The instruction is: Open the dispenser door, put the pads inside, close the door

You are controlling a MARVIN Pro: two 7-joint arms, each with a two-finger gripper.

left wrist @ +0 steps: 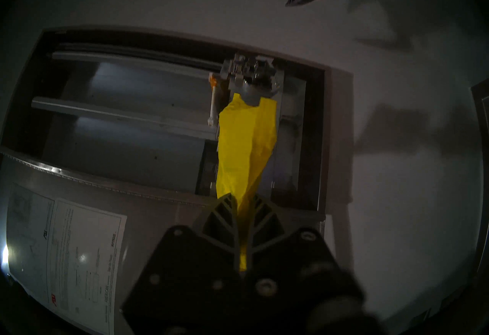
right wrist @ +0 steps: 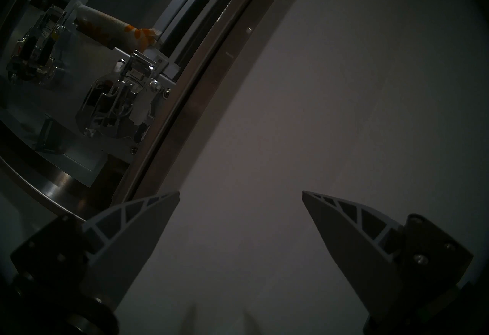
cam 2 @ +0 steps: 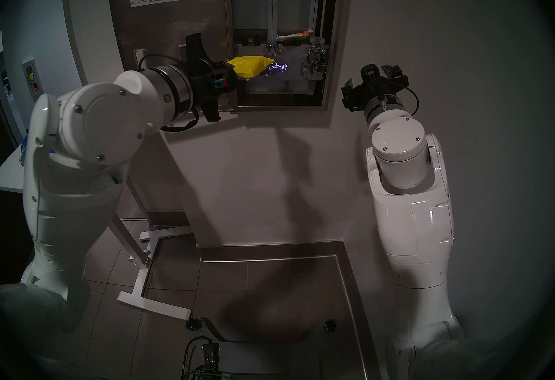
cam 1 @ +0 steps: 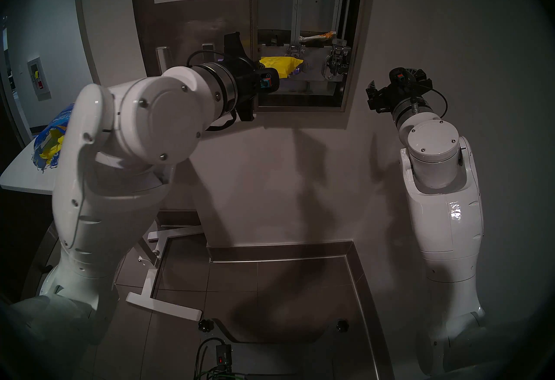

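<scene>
Your left gripper (left wrist: 242, 210) is clamped on the yellow pad (left wrist: 244, 146), held level so it can feed into the open dispenser (cam 1: 354, 39) – door (cam 1: 192, 24) swung left – while your right gripper (right wrist: 240, 210) waits wide apart beside the wall – one flowered pad (right wrist: 113, 25) already inside

My left gripper (left wrist: 243, 203) holds the plain yellow wrapped pad (cam 1: 280, 66) before the tall brushed-steel wall dispenser (cam 1: 356, 39), its swung-open steel door (cam 1: 192, 27) left; the white flower-printed pad (cam 1: 318, 37) lies inside.
</scene>
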